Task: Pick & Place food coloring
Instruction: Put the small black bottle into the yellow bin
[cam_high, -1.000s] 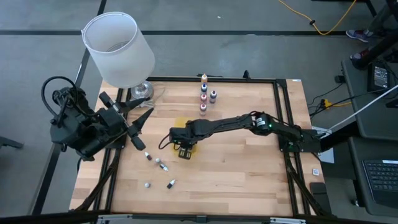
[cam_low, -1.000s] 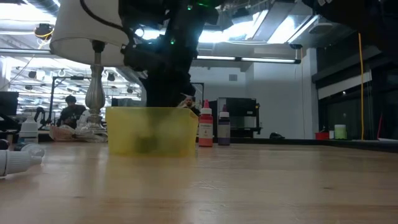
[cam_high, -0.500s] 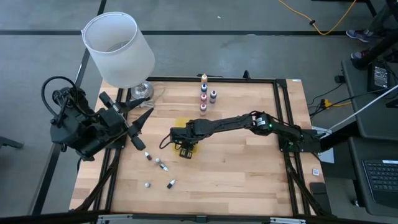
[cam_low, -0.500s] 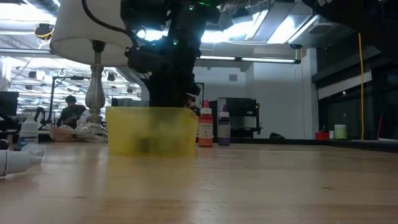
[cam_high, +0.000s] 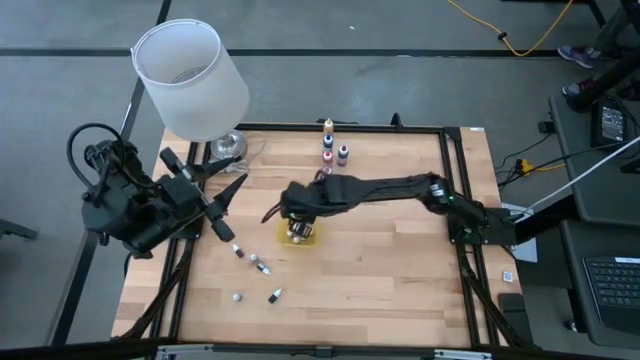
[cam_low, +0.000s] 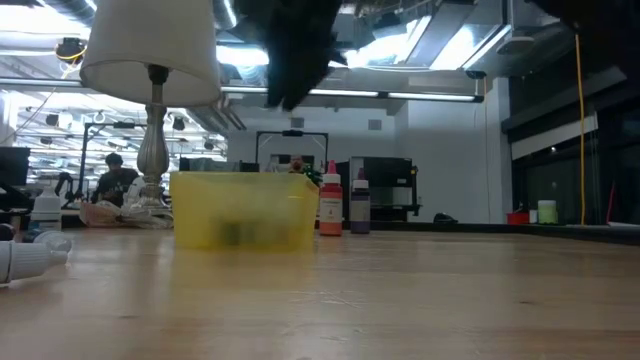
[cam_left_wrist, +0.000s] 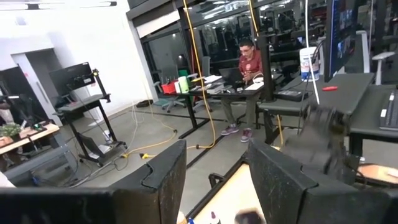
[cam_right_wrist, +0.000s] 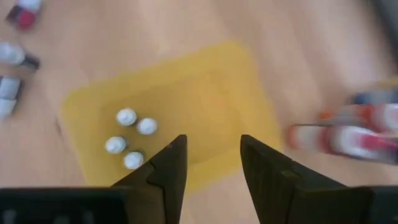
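The right gripper (cam_right_wrist: 212, 163) has lifted clear of the yellow tray (cam_right_wrist: 205, 99); a second ago it was sunk inside it, low and closed, and now its jaws stand parted and empty above the tray, with four white-capped bottles (cam_right_wrist: 131, 138) upright just beyond the jaw tips on the tray floor. That reads as a bottle just released, so one more placement looks done. More food coloring waits: standing bottles (cam_high: 327, 152) past the tray, well off from these jaws, and loose ones (cam_high: 259, 266) lying on the table (cam_high: 380, 280) nearer the left gripper (cam_high: 222, 200), whose jaws sit parted and empty, parked high over the table's edge.
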